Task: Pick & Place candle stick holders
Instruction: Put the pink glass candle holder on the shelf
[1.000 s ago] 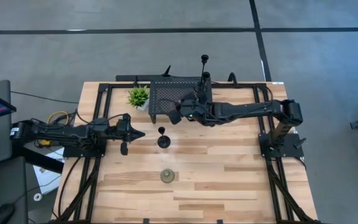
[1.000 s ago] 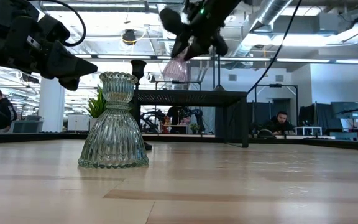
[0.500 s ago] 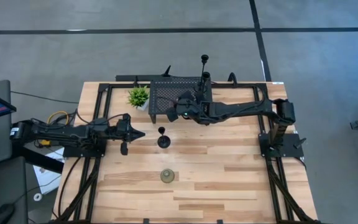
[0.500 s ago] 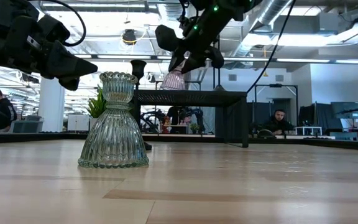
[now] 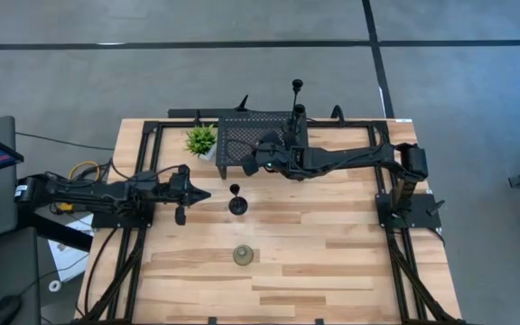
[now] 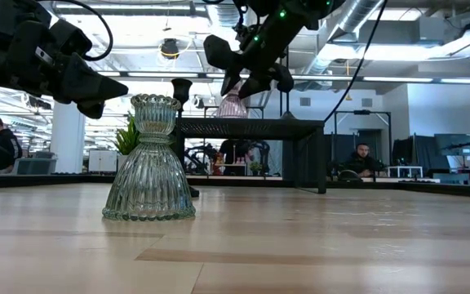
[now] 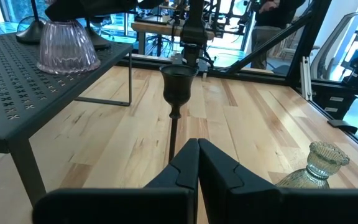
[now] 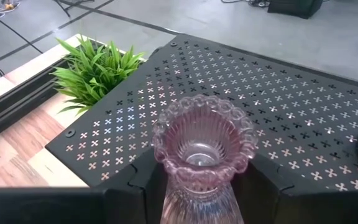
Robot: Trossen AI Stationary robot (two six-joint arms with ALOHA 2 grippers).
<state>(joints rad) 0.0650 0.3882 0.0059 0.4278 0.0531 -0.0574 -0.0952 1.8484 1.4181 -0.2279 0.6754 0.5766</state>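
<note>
Pink glass holder (image 8: 202,149) on perforated stand (image 8: 303,118): fragile, slick; take at neck. R gripper (image 8: 201,186) fingers flanking it, grip unclear; L gripper (image 7: 197,163) closed, empty.

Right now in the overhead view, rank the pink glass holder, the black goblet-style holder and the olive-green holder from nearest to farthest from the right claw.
1. Pink glass holder: between the right claw's fingers, on the perforated stand.
2. Black goblet-style holder: mid-table, just in front of the stand.
3. Olive-green holder: farthest, toward the table's front edge.
</note>
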